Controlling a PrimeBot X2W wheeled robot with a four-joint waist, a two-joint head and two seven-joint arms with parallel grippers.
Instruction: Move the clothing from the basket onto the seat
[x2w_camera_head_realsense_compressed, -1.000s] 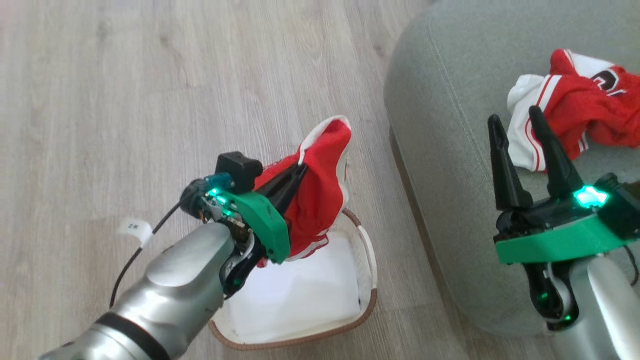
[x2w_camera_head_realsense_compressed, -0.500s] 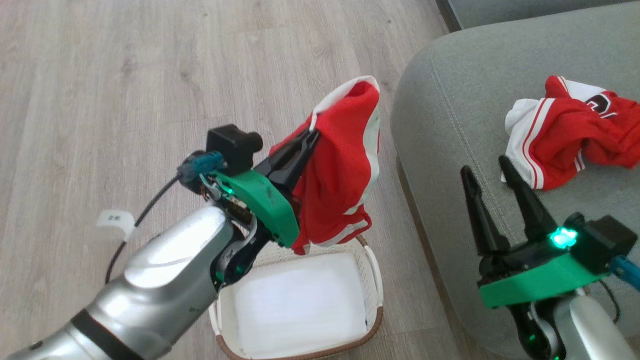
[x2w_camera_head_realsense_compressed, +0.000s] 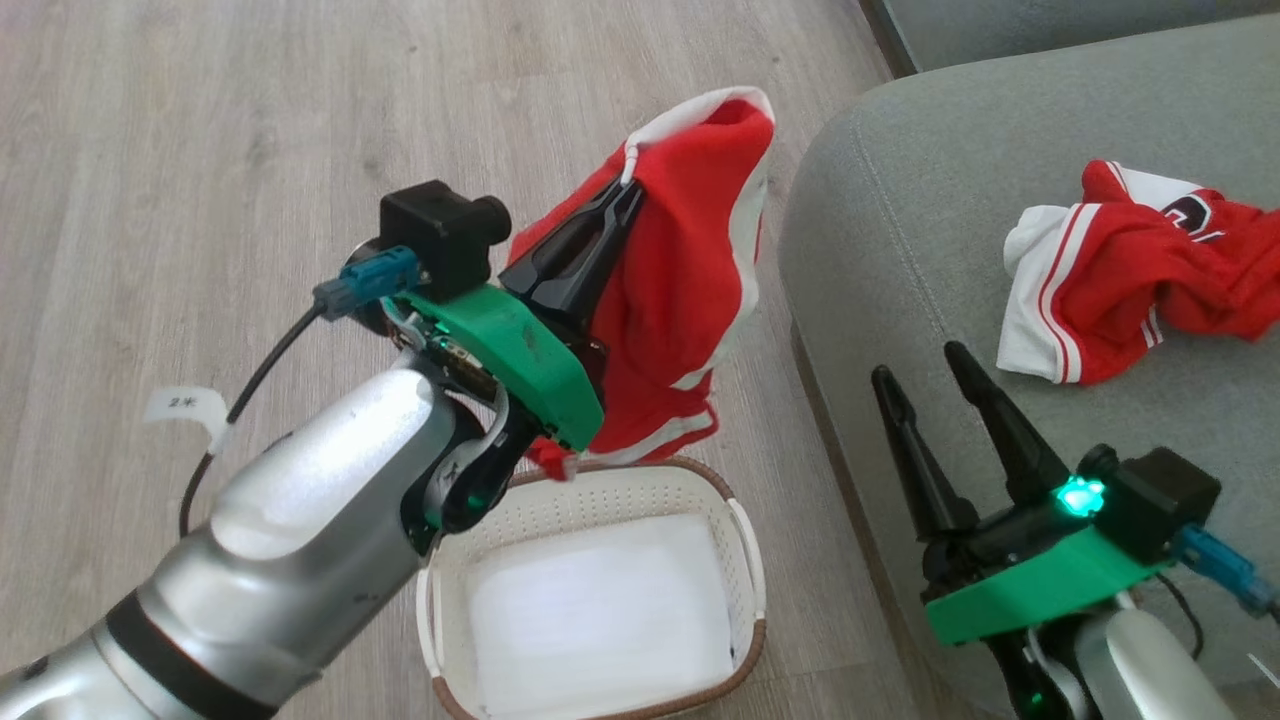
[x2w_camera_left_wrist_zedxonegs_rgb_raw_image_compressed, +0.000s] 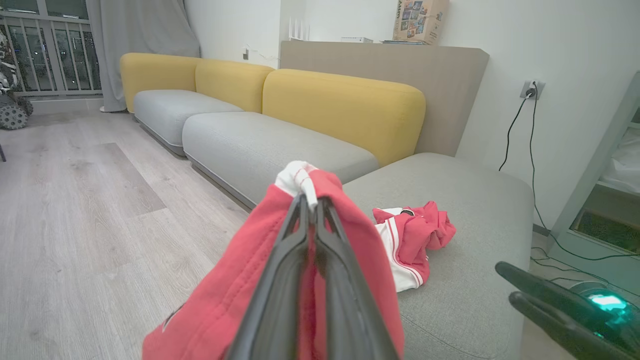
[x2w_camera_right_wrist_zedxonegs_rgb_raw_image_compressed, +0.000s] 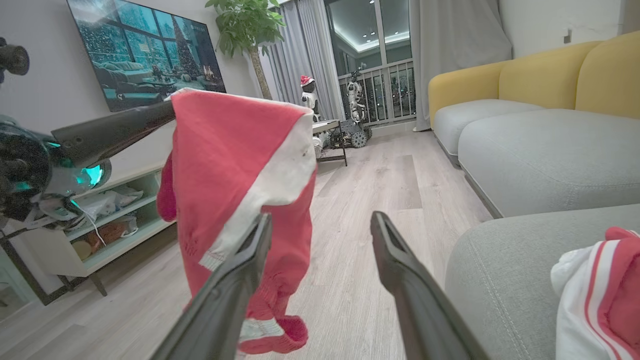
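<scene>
Head view | my left gripper (x2w_camera_head_realsense_compressed: 628, 195) clamped on the red garment (x2w_camera_head_realsense_compressed: 690, 280) | seat (x2w_camera_head_realsense_compressed: 900, 260) sits off to its right | right gripper (x2w_camera_head_realsense_compressed: 917, 360) gaping, empty

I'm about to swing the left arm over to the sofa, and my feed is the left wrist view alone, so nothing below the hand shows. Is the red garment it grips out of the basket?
Observer: Yes. In the head view the bright red soft garment with white panels hangs from the shut left hand, above the small oval cream perforated plastic basket. Its hem overlaps the back rim in that view, and I cannot tell whether they touch.
Operator: Anything left inside?
Observer: No red cloth. The flat white liner covers the bottom.
</scene>
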